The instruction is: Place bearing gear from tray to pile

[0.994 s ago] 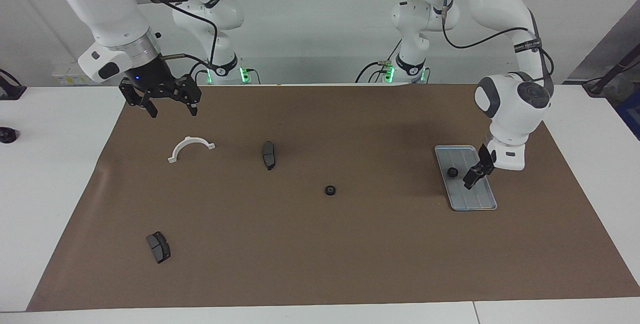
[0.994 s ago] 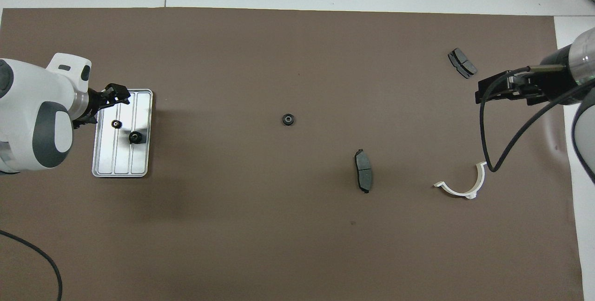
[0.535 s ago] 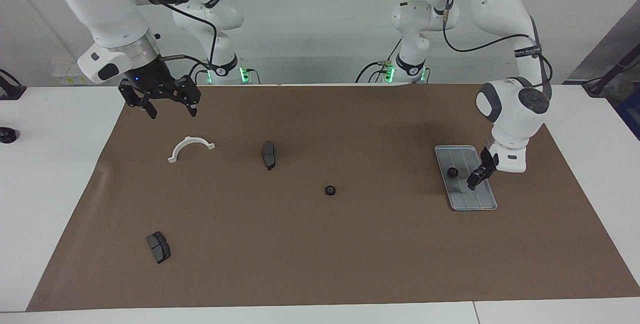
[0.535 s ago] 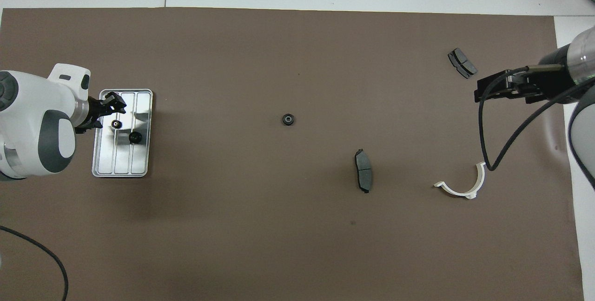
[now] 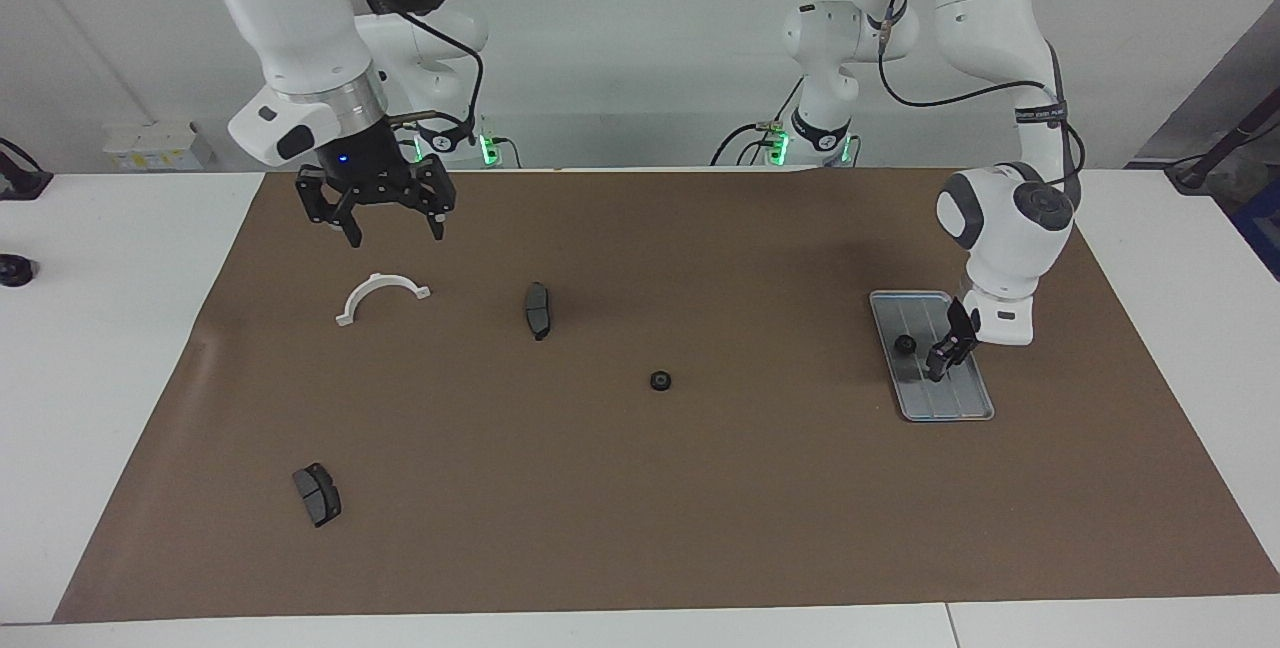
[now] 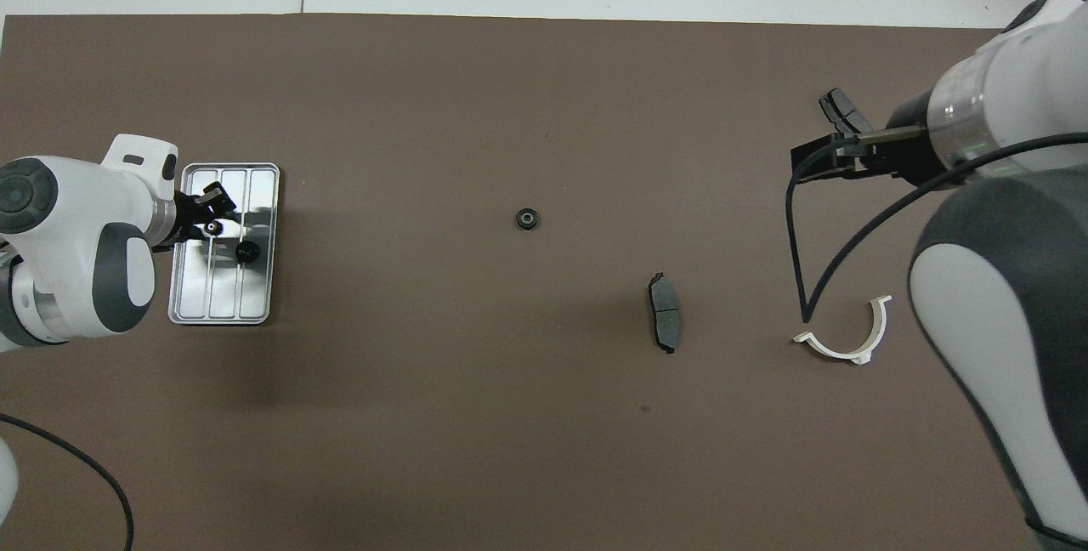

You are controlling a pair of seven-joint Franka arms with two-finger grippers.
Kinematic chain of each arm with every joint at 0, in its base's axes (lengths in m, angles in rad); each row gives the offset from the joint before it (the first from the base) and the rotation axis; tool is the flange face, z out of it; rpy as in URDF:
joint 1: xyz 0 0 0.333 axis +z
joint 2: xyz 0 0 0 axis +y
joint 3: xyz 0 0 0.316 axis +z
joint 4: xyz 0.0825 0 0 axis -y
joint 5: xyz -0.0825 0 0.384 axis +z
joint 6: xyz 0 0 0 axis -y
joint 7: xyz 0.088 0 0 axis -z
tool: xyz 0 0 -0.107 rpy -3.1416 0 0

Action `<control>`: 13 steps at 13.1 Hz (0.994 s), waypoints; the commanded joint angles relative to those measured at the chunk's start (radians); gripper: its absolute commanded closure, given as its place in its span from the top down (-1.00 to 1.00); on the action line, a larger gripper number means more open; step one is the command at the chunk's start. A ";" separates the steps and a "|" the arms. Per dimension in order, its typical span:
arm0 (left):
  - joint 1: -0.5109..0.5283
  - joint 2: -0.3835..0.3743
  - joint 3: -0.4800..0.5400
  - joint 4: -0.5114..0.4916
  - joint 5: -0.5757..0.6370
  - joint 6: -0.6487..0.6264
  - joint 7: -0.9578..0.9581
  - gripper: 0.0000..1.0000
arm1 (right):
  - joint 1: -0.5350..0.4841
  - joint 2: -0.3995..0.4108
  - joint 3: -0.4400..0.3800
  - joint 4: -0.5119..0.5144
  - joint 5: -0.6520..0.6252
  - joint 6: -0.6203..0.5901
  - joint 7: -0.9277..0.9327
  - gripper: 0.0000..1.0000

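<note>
In the tray (image 5: 975, 398), the left gripper (image 5: 938, 365) hides a small gear (image 6: 209, 230); grip indiscernible; right gripper (image 5: 393, 224) open, empty.

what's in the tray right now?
Two small black gears lie in the tray: one in the open, one at the left gripper, partly covered. Grip on it: unclear.

A white table (image 5: 90, 348) carries a brown mat (image 5: 640, 488) that covers most of its top; a seam runs across the bare white strip at the edge farthest from the robots. A plain white wall (image 5: 620, 48) stands past the table. Lighting is even, with soft shadows on the mat.
</note>
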 commanded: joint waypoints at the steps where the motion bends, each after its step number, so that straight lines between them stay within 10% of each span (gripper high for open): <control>1: -0.015 -0.010 0.005 -0.030 -0.004 0.023 0.005 -1.00 | 0.063 0.075 0.001 0.028 -0.028 0.040 0.072 1.00; 5: -0.015 -0.016 0.005 0.015 -0.001 -0.054 0.008 -1.00 | 0.186 0.359 0.001 0.342 -0.029 0.049 0.185 1.00; 13: -0.029 -0.124 -0.011 0.336 0.000 -0.617 0.047 -1.00 | 0.392 0.626 -0.003 0.378 -0.165 0.303 0.392 1.00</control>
